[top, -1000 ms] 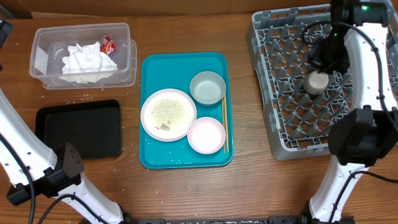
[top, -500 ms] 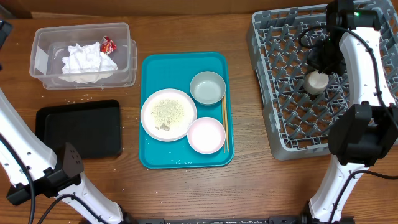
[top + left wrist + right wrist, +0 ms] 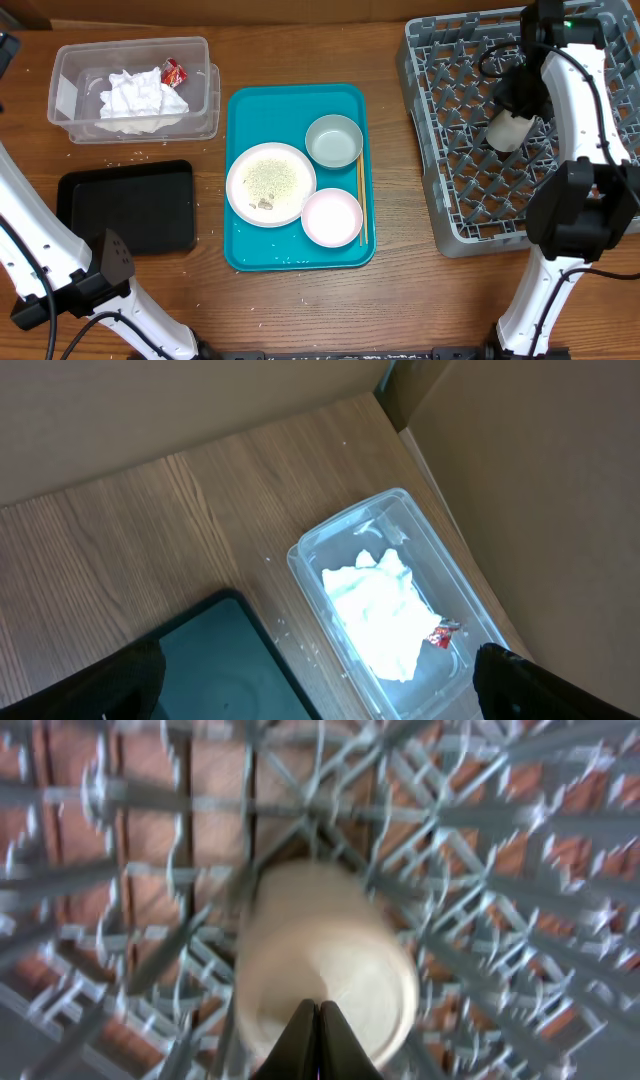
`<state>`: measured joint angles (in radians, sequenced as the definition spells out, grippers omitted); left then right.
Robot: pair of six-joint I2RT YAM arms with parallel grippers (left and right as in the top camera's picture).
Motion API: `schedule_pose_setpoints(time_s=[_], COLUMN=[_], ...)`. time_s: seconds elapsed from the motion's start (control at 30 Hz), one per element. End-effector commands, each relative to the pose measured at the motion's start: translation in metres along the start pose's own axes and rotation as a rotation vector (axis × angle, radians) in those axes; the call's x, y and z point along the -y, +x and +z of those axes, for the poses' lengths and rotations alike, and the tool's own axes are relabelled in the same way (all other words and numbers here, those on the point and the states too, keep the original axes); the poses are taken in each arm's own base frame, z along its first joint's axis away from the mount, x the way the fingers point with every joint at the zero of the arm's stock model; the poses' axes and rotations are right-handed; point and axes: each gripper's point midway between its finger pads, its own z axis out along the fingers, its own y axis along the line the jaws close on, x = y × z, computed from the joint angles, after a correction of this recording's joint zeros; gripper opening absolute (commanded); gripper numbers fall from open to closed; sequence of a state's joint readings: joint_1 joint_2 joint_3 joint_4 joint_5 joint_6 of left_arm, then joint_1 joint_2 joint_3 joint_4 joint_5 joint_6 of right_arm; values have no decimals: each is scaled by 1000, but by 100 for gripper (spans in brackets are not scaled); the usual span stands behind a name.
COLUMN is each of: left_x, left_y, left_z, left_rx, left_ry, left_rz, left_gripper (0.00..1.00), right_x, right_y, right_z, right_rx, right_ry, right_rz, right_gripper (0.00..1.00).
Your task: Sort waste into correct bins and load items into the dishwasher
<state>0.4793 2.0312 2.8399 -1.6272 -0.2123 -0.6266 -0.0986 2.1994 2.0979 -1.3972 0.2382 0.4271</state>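
Overhead, first entry.
- Dish rack (image 3: 440,150): far right of the table. The tumbler cup (image 3: 510,130) is inside it, leaning over among the upright pegs.
- Right gripper (image 3: 513,110): at the cup's upper end, fingers together. I cannot tell whether they nip the rim or only press against it.
- Step in hand, as judged: seating the cup. It would sit best mouth-down between pegs, lowered straight so the wall does not catch the lattice.
- Teal tray (image 3: 240,110): centre, holding the large plate (image 3: 270,183) with crumbs on it, the bowl (image 3: 334,141), the shallow dish (image 3: 331,216) and chopsticks (image 3: 361,200). All are not yet loaded.
- Room: bare wood lies between tray and rack, and the rack's low near wall is the edge to clear.

Left wrist, second entry.
- Left gripper (image 3: 320,660): fingers spread wide and holding nothing, high over the table's left end.
- Clear tub (image 3: 310,560): holds the tissue (image 3: 375,605) and the red wrapper (image 3: 440,633).
- Black tray (image 3: 210,660): just beside the tub, nothing visible in it.
- Room: a cardboard wall stands close behind the tub, so there is little space that way.

Right wrist, third entry.
- Picture is blurred.
- Closed fingertips (image 3: 305,1038) lie over the cup, with rack bars crossing on every side.
- Judgement: sideways moves here risk snagging pegs, and straight up is the clear way out.
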Motion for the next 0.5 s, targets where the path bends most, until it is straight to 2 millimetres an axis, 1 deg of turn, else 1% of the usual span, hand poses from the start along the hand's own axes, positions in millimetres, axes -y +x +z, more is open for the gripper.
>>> schedule_pose_setpoints(time_s=[0.0,0.07,0.13,0.2,0.27,0.3,0.37,0.4,0.43,0.47], left_x=[1,1,1,1,1,1,1,1,1,1], left_y=[1,1,1,1,1,1,1,1,1,1], left_z=[4,4,4,4,4,4,4,4,4,4], left_rx=[-5,-5,-5,-5,-5,-5,-5,-5,-5,-5], left_ry=[-2,-2,-2,-2,-2,-2,-2,-2,-2,-2], left_rz=[-6,-6,-6,-6,-6,-6,-6,-6,-6,-6], left_gripper=[100,100,100,100,100,100,100,100,100,100], right_x=[10,10,9,9,-1,-10,-35,-50,-66,-83], right_y=[-9,-16,-22,-26,-25,-22,-13,-6,3,13], right_z=[10,3,-9,-26,-47,-59,-89,-104,-121,-138], right_rx=[16,38,61,78,73,64,38,19,-6,-40], right_ry=[59,46,33,8,-71,-134,-311,-414,-527,-647], right_rz=[24,33,40,46,27,-4,-66,-92,-121,-149], right_gripper=[4,4,4,4,4,4,5,7,12,21])
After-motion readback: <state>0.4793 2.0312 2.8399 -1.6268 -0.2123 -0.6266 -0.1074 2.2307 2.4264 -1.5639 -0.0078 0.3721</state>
